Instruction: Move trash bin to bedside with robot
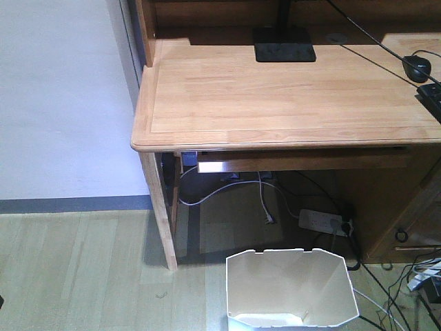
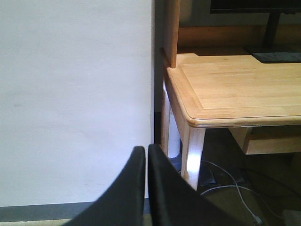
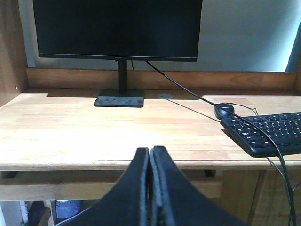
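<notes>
I have room on the floor (image 1: 76, 269) left of the trash bin (image 1: 289, 286), bare up to the wall (image 1: 62, 96). Beyond the bin the desk (image 1: 275, 96) overhangs, with 2 legs (image 1: 160, 207) at its left and a pull-out tray (image 1: 296, 160) low under the top. A power strip (image 1: 324, 222) and cables (image 1: 262, 200) clutter the floor behind and right of the bin. On the desktop, the monitor stand (image 3: 118, 100), mouse (image 3: 224, 110) and keyboard (image 3: 270, 132) block far and right; its near left is bare.
</notes>
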